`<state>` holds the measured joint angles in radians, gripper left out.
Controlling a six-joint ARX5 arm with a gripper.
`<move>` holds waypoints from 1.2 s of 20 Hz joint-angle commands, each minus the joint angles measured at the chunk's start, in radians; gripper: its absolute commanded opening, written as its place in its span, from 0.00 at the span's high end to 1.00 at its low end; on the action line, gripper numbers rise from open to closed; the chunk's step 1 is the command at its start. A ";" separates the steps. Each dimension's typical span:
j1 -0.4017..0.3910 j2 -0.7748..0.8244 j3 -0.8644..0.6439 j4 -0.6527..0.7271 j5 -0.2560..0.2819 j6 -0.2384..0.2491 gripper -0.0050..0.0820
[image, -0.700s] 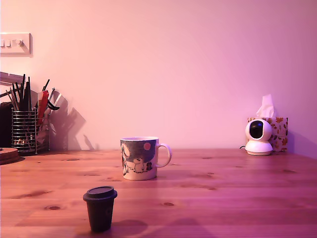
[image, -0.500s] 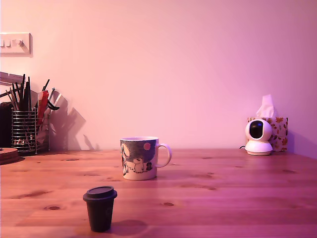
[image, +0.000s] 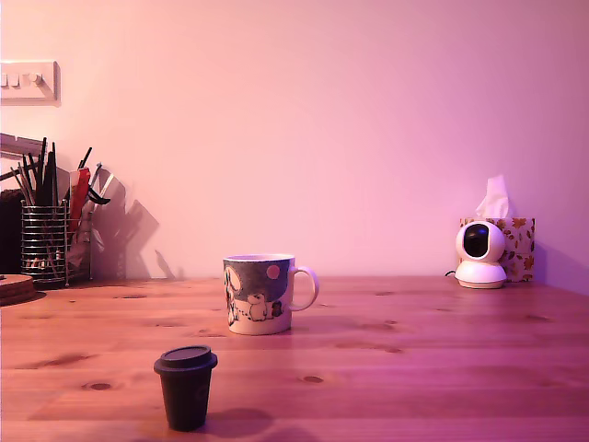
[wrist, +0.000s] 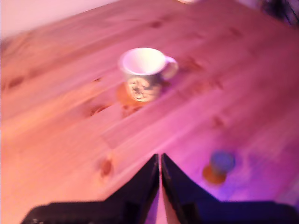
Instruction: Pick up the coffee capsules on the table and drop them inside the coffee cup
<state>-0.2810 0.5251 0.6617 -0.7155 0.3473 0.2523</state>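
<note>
- The wooden table (image: 442, 350) carries everything; one table, mostly bare plank around the mug.
- One coffee cup (image: 259, 294), white ceramic with a grey-blue cartoon print and a loop handle toward the exterior view's right. It stands upright and open-mouthed, and the wrist view (wrist: 144, 73) shows no capsule visible in the part of its inside that can be seen. Likely heavy and stable enough to take a dropped pod without shifting.
- One coffee capsule (image: 187, 387), dark, standing rim-up in front of the cup, nearer the camera and toward the exterior view's left, well apart from it. The wrist view blurs it to a bluish blob (wrist: 221, 162). I count only this one; no others show.
- Handling, as a judgement: light, rigid, thin-walled, smooth and tapered, so it may slip downward. Best pinched across the body just under the wider rim, gently.
- One gripper (wrist: 160, 163), seen only from the wrist: fingers pressed together, holding nothing, hanging above the table short of the cup, with the capsule off to one side.
</note>
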 commanded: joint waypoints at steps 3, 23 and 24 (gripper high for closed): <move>-0.003 0.000 -0.005 -0.062 0.031 0.213 0.96; -0.003 0.163 -0.005 -0.227 0.175 0.645 0.49; -0.003 0.162 -0.005 -0.219 0.175 0.645 0.36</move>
<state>-0.2810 0.6842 0.6617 -0.9443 0.5182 0.8932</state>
